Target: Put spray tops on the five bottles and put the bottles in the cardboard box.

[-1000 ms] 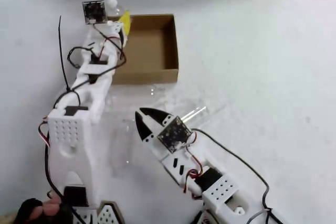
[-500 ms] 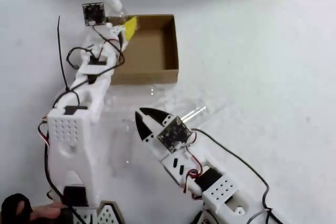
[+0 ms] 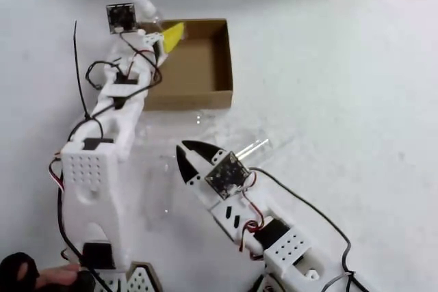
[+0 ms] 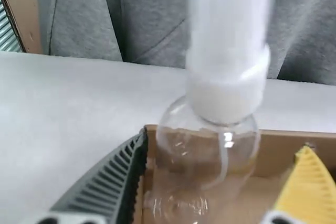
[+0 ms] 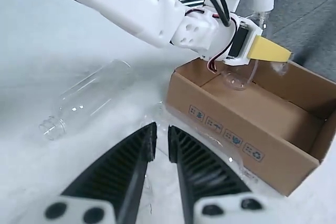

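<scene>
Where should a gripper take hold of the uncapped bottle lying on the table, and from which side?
Grip the bottle across its straight body, from above, a finger on each long side. It lies on its side and may roll; the threaded neck should stay free for capping.

The white desk (image 3: 342, 59) carries an open cardboard box (image 3: 191, 99), which stands flat on it. Near the front wall of the box, clear bottles lie on their sides. One capless bottle (image 5: 86, 98) lies a little away from the box, and a second bottle (image 5: 210, 141) lies close along this wall.
</scene>
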`<action>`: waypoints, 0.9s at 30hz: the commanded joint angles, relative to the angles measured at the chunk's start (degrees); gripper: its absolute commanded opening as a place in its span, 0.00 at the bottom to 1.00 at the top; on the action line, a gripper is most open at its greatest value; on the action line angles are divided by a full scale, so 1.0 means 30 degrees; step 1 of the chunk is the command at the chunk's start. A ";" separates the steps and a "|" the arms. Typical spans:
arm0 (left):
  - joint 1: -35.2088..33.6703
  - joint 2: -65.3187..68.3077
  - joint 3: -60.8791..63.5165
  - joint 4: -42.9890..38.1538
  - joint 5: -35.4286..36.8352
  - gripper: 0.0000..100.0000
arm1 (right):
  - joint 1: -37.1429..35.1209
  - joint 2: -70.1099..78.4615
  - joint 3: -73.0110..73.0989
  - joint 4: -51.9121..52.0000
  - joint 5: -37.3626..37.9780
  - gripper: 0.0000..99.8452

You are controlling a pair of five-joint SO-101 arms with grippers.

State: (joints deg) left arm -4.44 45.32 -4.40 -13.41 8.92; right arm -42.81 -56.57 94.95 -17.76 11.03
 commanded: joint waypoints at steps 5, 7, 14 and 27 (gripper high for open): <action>-0.0190 -0.0366 -0.0908 0.0059 0.0000 0.40 | 0.0103 -0.0278 -0.0117 0.0044 0.0293 0.01; -0.0190 -0.0396 -0.0908 0.0059 0.0000 0.40 | 0.0103 -0.0278 -0.0117 0.0044 0.0322 0.01; -0.0190 -0.0513 -0.0908 0.0059 0.0000 0.40 | 0.0103 -0.0278 -0.0117 0.0044 0.0352 0.01; -0.0132 -0.4322 0.2696 0.0059 -0.0029 0.40 | 0.0103 -0.0278 -0.0117 0.0044 0.0352 0.01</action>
State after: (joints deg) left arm -4.44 38.11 3.52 -13.41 8.92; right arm -42.81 -56.57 94.95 -17.76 11.38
